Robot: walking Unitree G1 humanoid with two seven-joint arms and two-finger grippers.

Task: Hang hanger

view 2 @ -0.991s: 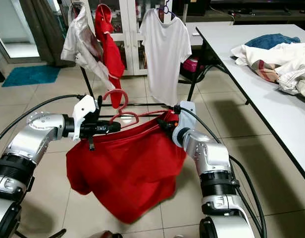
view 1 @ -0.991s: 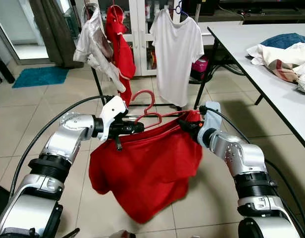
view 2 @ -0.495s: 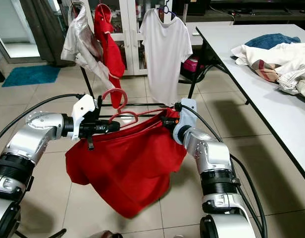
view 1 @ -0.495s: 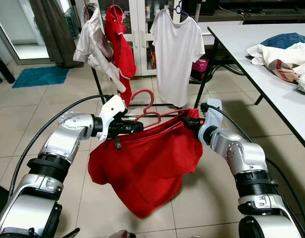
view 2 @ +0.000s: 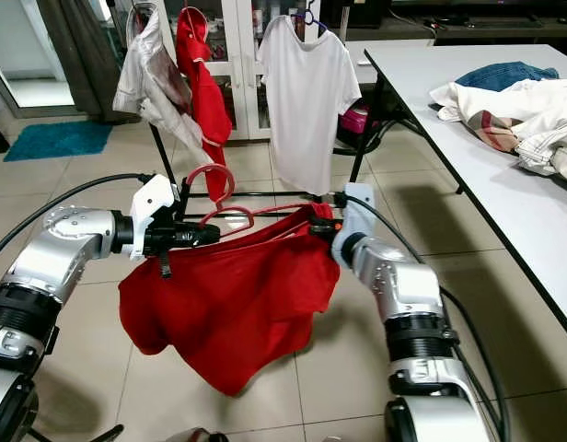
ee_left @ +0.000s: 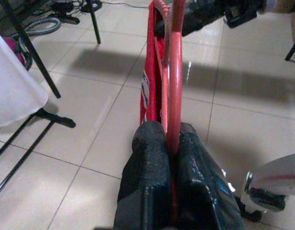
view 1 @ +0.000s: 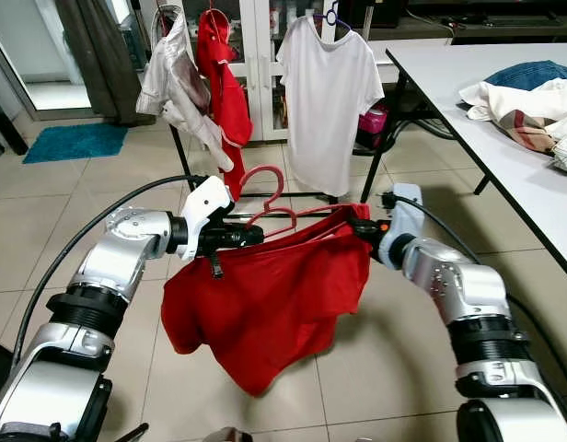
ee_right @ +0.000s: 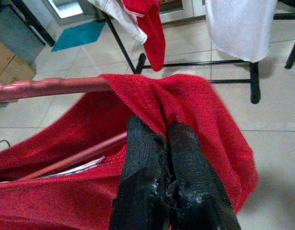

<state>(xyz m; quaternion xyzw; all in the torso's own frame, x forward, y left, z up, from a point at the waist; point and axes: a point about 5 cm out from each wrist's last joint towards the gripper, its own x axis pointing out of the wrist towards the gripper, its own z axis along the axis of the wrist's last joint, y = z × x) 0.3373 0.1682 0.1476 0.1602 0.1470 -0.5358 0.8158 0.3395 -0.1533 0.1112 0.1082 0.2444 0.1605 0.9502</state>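
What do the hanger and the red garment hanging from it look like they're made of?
The hanger looks like smooth red plastic or coated metal: thin rounded bars with a faint sheen where the left end effector clamps it. The red garment looks like soft matte knit fabric, showing fine ribbed texture and limp folds where the right end effector pinches it.

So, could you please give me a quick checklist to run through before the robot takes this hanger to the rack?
1. Left gripper shut on the red hanger: ok.
2. Right gripper pinching the red shirt at the hanger's other end: ok.
3. Shirt fully seated on the hanger: not ok, it hangs bunched and lopsided.
4. Hanger hook free and upright: ok.
5. Free space on the rack between the white shirt and the other clothes: cannot tell.
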